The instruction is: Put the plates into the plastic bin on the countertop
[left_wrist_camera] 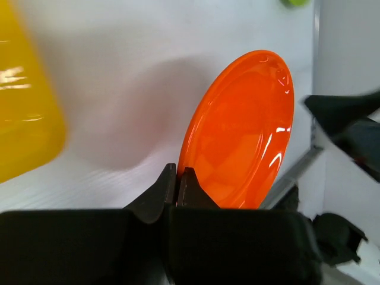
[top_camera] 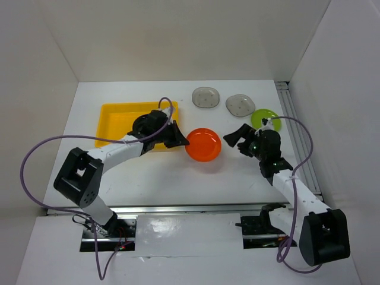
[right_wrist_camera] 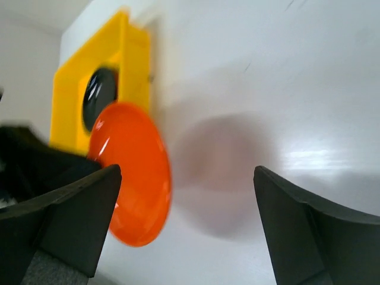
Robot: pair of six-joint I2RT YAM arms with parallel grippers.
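Observation:
My left gripper (top_camera: 180, 138) is shut on the rim of an orange-red plate (top_camera: 203, 145) and holds it well above the white countertop (top_camera: 148, 178), right of the yellow plastic bin (top_camera: 113, 114). In the left wrist view the plate (left_wrist_camera: 240, 133) stands up from the closed jaws. My right gripper (top_camera: 237, 139) is open and empty, just right of the plate. The right wrist view shows the orange-red plate (right_wrist_camera: 133, 172), the bin (right_wrist_camera: 122, 71) and a black plate (right_wrist_camera: 98, 95) inside it. Two grey rounded-square plates (top_camera: 206, 97) (top_camera: 240, 105) and a lime green plate (top_camera: 265, 118) lie at the back right.
White walls enclose the countertop on three sides. A metal rail (top_camera: 300, 142) runs along the right edge. Purple cables loop from both arms, and the left arm covers much of the bin.

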